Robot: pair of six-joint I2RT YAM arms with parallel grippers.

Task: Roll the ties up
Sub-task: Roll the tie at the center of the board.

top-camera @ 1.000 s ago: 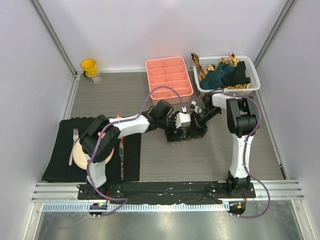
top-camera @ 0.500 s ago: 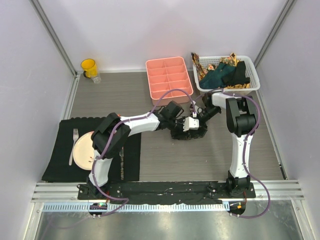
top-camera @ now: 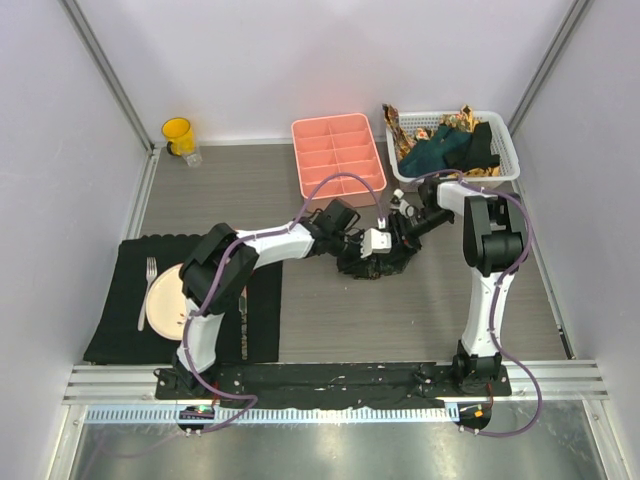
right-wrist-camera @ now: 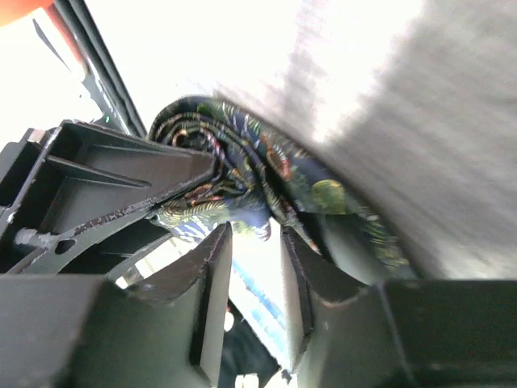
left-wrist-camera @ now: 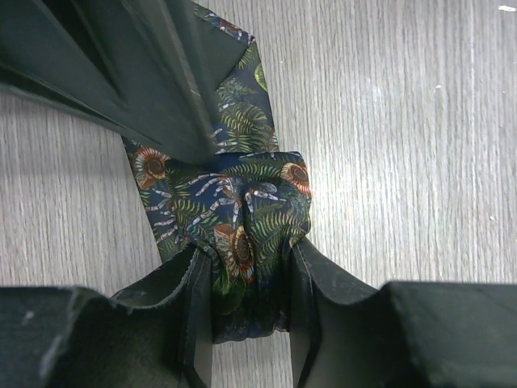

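A dark tie [top-camera: 378, 262] with a leafy multicoloured pattern lies partly rolled at the middle of the table. In the left wrist view its roll [left-wrist-camera: 234, 194] is squeezed between the fingers of my left gripper [left-wrist-camera: 246, 259], which is shut on it. My right gripper [right-wrist-camera: 257, 234] faces the roll [right-wrist-camera: 242, 162] from the other side, its jaws apart with only light between them, the tips just short of the fabric. From above, the left gripper [top-camera: 370, 245] and right gripper [top-camera: 405, 228] meet over the tie. Several more ties [top-camera: 450, 148] are heaped in the white basket [top-camera: 507, 142].
A pink divided tray [top-camera: 338, 157] stands behind the tie, next to the basket. A yellow cup [top-camera: 178, 135] sits at the back left. At the near left a black placemat [top-camera: 120, 335] holds a plate [top-camera: 165, 297], a fork [top-camera: 147, 290] and a knife [top-camera: 243, 300].
My left gripper has closed onto the tie roll. My right gripper, shut before, has opened and let go of the fabric. The left arm has shifted right toward the roll.
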